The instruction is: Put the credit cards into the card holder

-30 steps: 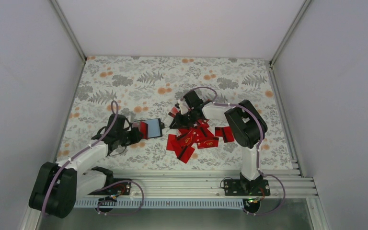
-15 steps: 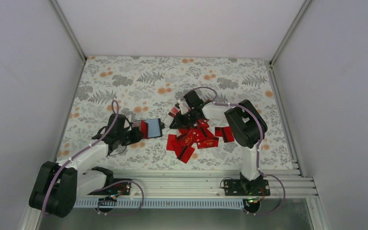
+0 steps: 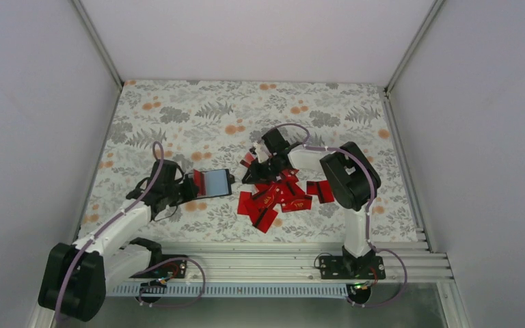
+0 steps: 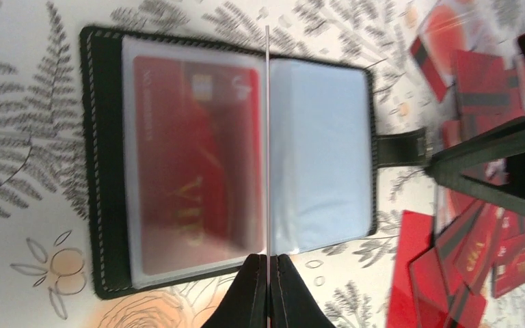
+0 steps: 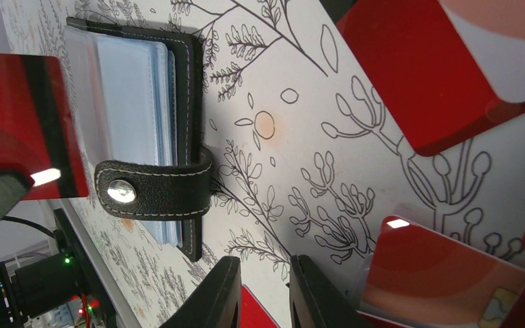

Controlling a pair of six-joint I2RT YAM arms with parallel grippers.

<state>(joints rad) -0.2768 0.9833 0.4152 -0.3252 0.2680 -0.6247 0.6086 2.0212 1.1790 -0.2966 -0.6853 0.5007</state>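
Note:
The card holder lies open on the floral mat, black rim round grey-blue pockets, snap tab pointing at the pile. A red VIP card shows through its left clear pocket. My left gripper is shut on a red card with a black stripe, held on edge over the holder's left part and seen as a thin line. The credit cards lie heaped to the right. My right gripper hovers low between holder and pile, jaws slightly apart, empty.
Loose red cards lie near the right gripper and right of the holder. The mat is bounded by white walls and a metal rail at the near edge.
My left arm has drawn back a little to the left, and its gripper and card now sit at the holder's left part. The right arm and the pile have not moved.

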